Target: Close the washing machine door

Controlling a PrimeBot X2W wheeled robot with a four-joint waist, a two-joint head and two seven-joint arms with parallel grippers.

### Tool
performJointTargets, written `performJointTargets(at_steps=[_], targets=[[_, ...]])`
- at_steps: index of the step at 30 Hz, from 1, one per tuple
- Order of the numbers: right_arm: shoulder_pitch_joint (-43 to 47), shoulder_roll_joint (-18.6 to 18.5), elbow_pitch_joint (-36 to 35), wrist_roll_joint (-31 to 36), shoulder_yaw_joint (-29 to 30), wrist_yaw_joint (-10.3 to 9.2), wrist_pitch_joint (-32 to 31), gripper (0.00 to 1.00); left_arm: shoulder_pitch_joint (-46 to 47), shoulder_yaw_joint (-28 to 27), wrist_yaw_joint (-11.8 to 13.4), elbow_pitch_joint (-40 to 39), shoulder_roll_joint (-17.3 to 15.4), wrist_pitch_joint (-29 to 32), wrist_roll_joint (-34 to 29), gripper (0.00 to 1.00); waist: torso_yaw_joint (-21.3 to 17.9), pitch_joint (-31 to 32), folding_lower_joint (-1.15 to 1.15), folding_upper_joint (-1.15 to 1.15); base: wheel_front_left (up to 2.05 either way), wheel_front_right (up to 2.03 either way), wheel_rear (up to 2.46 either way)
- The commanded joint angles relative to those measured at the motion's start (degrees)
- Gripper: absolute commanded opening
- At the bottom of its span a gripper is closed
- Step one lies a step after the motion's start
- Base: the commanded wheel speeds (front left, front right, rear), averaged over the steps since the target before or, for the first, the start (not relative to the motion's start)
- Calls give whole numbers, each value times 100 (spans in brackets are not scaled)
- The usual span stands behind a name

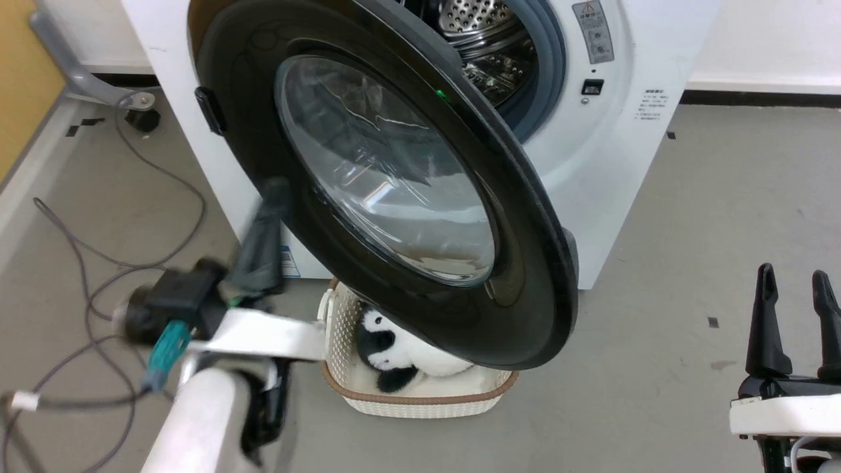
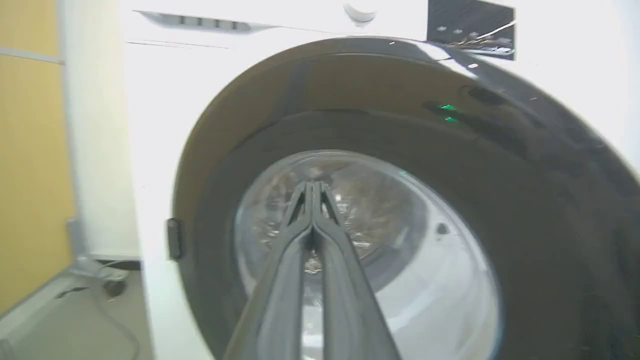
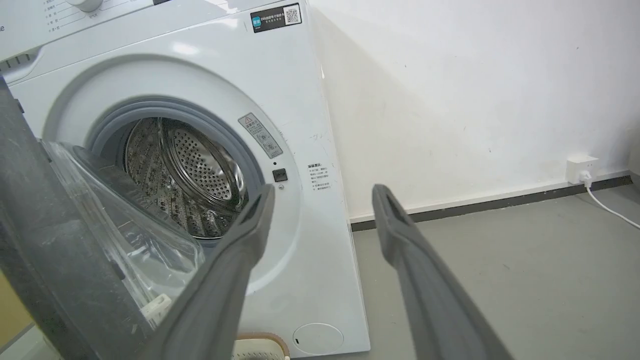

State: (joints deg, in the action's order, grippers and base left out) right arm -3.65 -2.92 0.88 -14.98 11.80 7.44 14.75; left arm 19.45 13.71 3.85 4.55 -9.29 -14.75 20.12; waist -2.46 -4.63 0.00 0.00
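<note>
- Head view: you see the washing machine door [image 1: 387, 171] swung partway open, hinged at its left edge, its free edge out toward the camera and hanging over the basket [image 1: 420, 402].
- The washing machine [image 1: 604, 164] stands behind it. Steel drum [image 1: 479, 26] and grey rubber ring [image 1: 548, 59] show past the door's upper right edge.
- Your left gripper [image 1: 274, 194] is blurred, fingers together with nothing between them, tips at the door's lower left rim. Whether they touch it, you cannot tell.
- Your right gripper [image 1: 793, 276] sits low right over bare floor, well apart from the door, fingers spread and empty.
- The panda toy [image 1: 394, 351] lies in the basket, on the floor just in front of the machine. Loose cables [image 1: 85, 249] trail on the floor at left.
- Left wrist view: the left gripper [image 2: 312, 187] has both fingers pressed tip to tip, holding nothing, pointing at the glass bowl [image 2: 425, 280] in the door [image 2: 500, 165].
- The white machine front [image 2: 150, 125] shows left of and above the door. Picture is soft, so contact is unclear.
- Right wrist view: the right gripper [image 3: 324, 192] is wide, nothing between the fingers.
- The door [image 3: 30, 225] is at far left, inner face and glass bulge toward you, clearly off the machine [image 3: 300, 100].
- The drum [image 3: 195, 170] opening is uncovered. A wall socket [image 3: 580, 170] with a plug and white cord sits low on the wall at right. The basket [image 3: 260, 347] rim peeks at the bottom edge.
</note>
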Motion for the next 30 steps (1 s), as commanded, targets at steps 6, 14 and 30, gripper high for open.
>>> performJointTargets(at_steps=[6, 14, 30], targets=[[158, 4, -4, 97, -89, 5, 25, 100, -886, -666, 749, -211, 24, -24, -1241, 100, 66, 93, 0, 0, 0, 0, 0], [-4, 4, -131, 339, -409, 5, 25, 100, -1643, -1005, 593, -374, 41, -24, -1421, 100, 91, 140, 0, 0, 0, 0, 0], [-1226, 2, -2068, -510, -1775, 5, 25, 0, -1924, -1332, 347, -343, 310, -25, -1687, 100, 202, 224, 0, 0, 0, 0, 0]])
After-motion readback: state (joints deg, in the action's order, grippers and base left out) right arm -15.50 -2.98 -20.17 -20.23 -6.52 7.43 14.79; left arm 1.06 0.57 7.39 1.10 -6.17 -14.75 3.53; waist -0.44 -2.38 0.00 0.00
